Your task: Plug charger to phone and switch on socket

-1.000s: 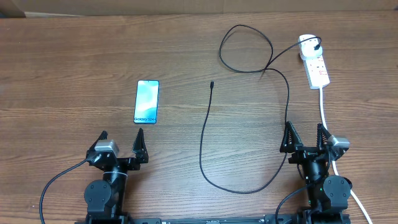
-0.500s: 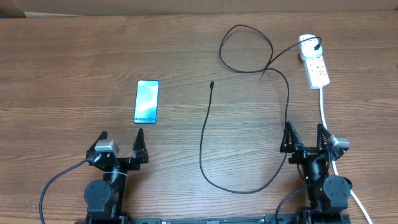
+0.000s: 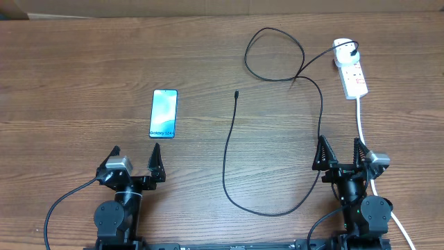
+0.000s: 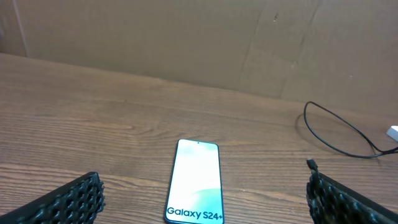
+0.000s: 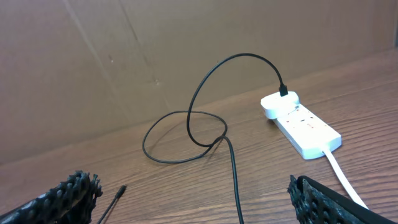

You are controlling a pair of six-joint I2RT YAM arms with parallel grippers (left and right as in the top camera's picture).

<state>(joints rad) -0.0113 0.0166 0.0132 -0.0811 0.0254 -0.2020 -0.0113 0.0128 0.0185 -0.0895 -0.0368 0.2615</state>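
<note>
The phone [image 3: 164,113] lies flat on the counter [image 3: 83,62], left of centre, its long axis running away from the robot and its lettered end nearest the left claw [image 3: 135,148], whose fingers stand wide apart and empty. The socket [image 3: 350,73] lies far right, rounded end farthest away. The charger [image 3: 224,167] is plugged into that end, loops across the counter, and its small tip [image 3: 236,94] points away mid-counter; the right claw [image 3: 340,141] also gapes wide, holding nothing.
</note>
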